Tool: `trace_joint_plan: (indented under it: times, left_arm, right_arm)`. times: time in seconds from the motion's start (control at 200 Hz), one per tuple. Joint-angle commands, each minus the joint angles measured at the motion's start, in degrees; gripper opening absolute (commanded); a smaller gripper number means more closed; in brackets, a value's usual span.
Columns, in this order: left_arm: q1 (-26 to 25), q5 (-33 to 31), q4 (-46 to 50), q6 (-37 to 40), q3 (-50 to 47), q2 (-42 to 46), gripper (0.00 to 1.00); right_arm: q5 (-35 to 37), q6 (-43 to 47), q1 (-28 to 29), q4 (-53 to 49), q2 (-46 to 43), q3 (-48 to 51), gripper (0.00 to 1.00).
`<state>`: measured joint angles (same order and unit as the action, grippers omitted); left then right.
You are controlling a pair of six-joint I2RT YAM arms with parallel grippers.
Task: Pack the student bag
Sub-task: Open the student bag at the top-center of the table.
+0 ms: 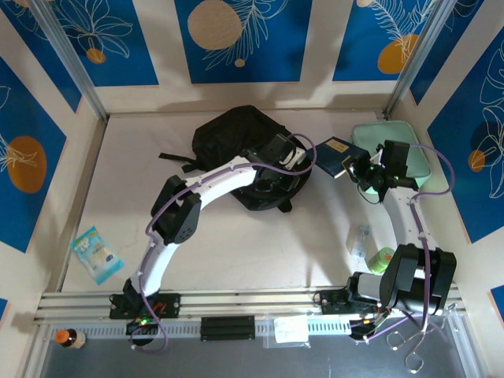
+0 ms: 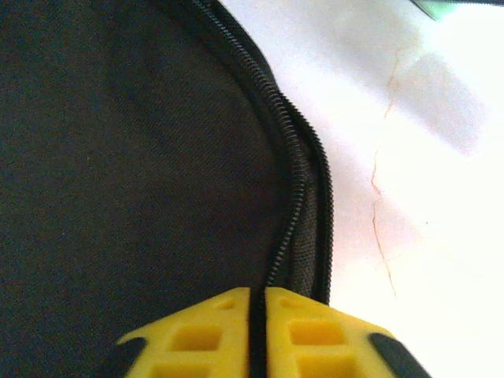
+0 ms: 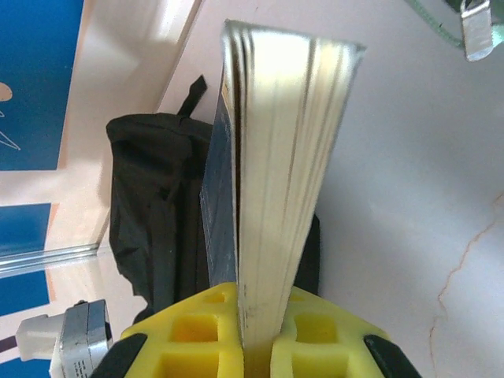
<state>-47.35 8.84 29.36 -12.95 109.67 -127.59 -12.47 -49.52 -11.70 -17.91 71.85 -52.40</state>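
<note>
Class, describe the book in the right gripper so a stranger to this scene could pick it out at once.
Start at the black student bag at the back of the table; just to its right, before the mint-green pouch, a book is held in the right gripper. It is the one flat, dark-blue-covered thing with pale page edges, clamped by yellow fingers.

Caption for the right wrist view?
Right gripper clamps a book, page edges facing the camera, black student bag on the table beyond.

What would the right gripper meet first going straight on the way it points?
The student bag: the right gripper, shut on the book, points toward it, the book's edge leading. Depth is unclear, so it might pass over it.
</note>
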Motion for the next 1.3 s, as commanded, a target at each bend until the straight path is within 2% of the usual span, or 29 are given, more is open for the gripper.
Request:
trace_joint_plan:
  times: [0.0, 0.18, 0.4, 0.57, 0.705, 0.83, 1.07, 1.22, 1.295]
  left_arm:
    - [1.26, 1.62, -0.64, 0.32, 0.25, 1.49, 0.00]
    - [3.02, 0.39, -1.81, -1.21, -1.66, 4.34, 0.00]
    - [7.42, 1.23, -8.51, -5.04, -8.55, 10.70, 0.00]
    - [12.51, 6.66, -17.64, -12.86, -15.82, 13.65, 0.00]
    - [14.63, 10.19, -22.90, -17.55, -19.45, 13.83, 0.00]
    - [15.25, 10.04, -23.58, -18.02, -20.11, 14.00, 0.00]
    - [15.62, 9.93, -24.96, -17.47, -20.11, 15.17, 0.00]
    - [15.62, 11.01, -25.87, -16.54, -20.19, 16.22, 0.00]
    - [15.63, 12.38, -26.48, -15.93, -20.28, 16.82, 0.00]
  right_arm:
    - [1.77, 1.21, -0.34, -1.41, -2.48, -2.97, 0.00]
    - [1.20, -0.46, -0.34, -1.63, -4.43, -3.49, 0.00]
    - [2.20, -0.24, -0.33, -3.14, -7.28, -4.22, 0.00]
    - [0.79, 0.79, 0.99, -3.97, -7.02, -3.52, 0.00]
    - [0.64, 1.51, 3.98, -5.53, -7.00, -2.49, 0.00]
    - [1.66, 0.77, 8.10, -7.23, -7.01, -0.89, 0.00]
    - [8.75, -2.86, 14.16, -10.47, -7.49, 2.07, 0.00]
    - [7.45, -3.30, 15.54, -8.02, -6.59, 2.20, 0.00]
    - [2.05, -2.71, 15.49, -5.19, -3.69, 1.17, 0.00]
